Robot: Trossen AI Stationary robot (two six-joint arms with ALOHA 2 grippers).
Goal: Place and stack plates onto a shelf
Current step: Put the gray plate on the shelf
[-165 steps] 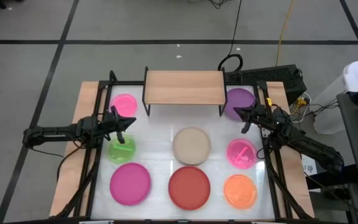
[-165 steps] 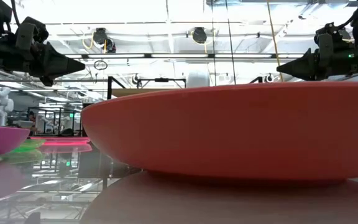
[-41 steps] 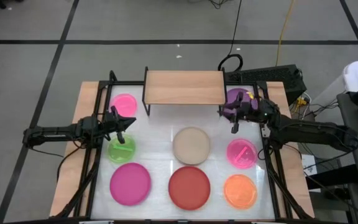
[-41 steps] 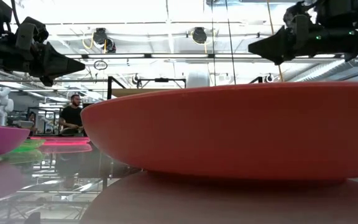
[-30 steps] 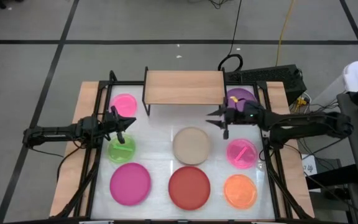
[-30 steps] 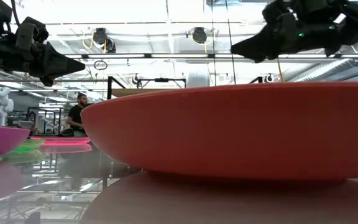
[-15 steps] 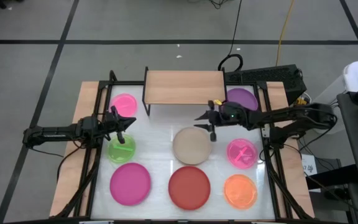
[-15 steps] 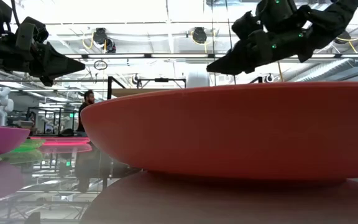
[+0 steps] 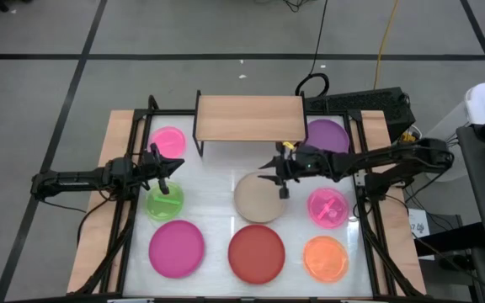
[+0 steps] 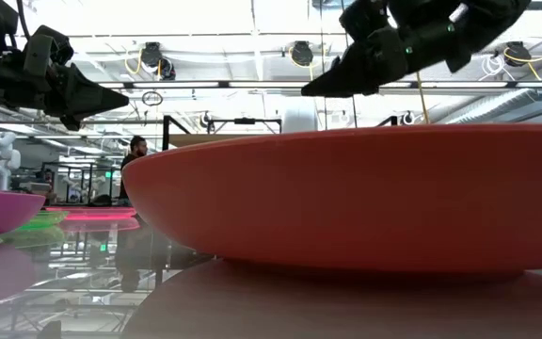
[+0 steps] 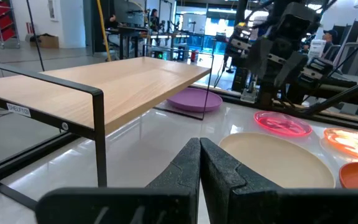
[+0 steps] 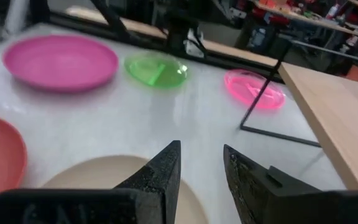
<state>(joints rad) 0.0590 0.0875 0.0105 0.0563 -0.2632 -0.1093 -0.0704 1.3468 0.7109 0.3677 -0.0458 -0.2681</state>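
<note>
The light-wood shelf (image 9: 249, 118) stands at the table's far middle with nothing on it. The beige plate (image 9: 259, 197) lies flat at the table's centre. My right gripper (image 9: 274, 177) hovers open over this plate's far right rim (image 12: 104, 183) and touches nothing. The purple plate (image 9: 327, 135) lies right of the shelf. The pink (image 9: 168, 140), green (image 9: 165, 202), magenta (image 9: 176, 247), red (image 9: 256, 252), orange (image 9: 325, 257) and second pink (image 9: 327, 206) plates lie around the beige one. My left gripper (image 9: 175, 165) waits shut between the pink and green plates.
Black frame rails (image 9: 133, 210) run along the table's left and right sides. The shelf's thin black legs (image 12: 260, 106) stand just beyond the beige plate. Bare white tabletop (image 9: 217, 172) shows between the shelf and the beige plate.
My right gripper has travelled from beside the purple plate toward the table's left and near edge, ending over the beige plate's far right rim, fingers now apart. No plate has moved.
</note>
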